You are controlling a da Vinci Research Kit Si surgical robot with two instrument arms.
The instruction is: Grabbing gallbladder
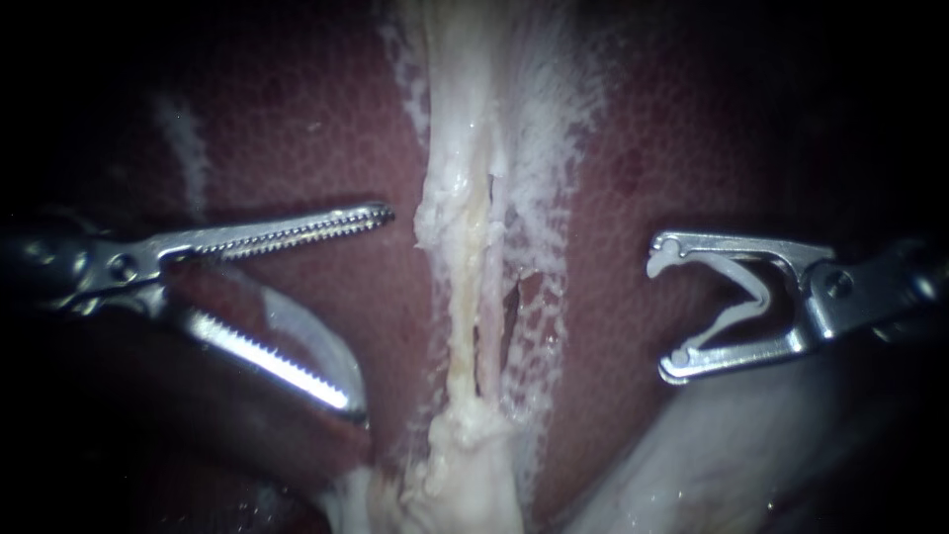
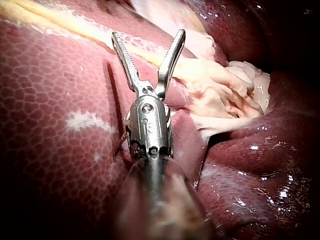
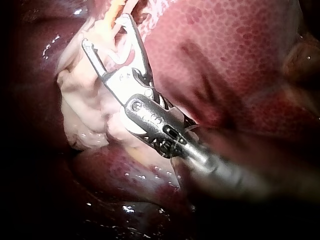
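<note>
Red-brown, finely mottled liver (image 1: 297,129) fills the endoscope view, and a ragged band of pale tissue (image 1: 460,247) runs down its middle. Your left instrument (image 1: 368,309) enters from the left with its toothed jaws spread wide, gripping nothing. Its lower jaw lies over a smooth, dark mass at lower left that appears to be the gallbladder (image 1: 198,415); whether the two touch is unclear. Your right instrument (image 1: 664,309) enters from the right and is apart from the pale tissue. Its jaws stand wide, yet each bears on one leg of an open white clip (image 1: 741,292) seated between them.

From the left wrist, your left instrument (image 2: 148,34) splays its jaws in a V over the liver (image 2: 50,100), with nothing between them. The pale tissue (image 2: 220,90) is just beside one jaw, and the glossy, unmottled gallbladder (image 2: 250,190) lies beside the shaft.

From the right wrist, your right instrument (image 3: 105,31) carries the clip (image 3: 120,54) over the pale tissue (image 3: 85,110). The liver (image 3: 225,50) lies on one side of the shaft and the smooth gallbladder (image 3: 120,172) on the other.
</note>
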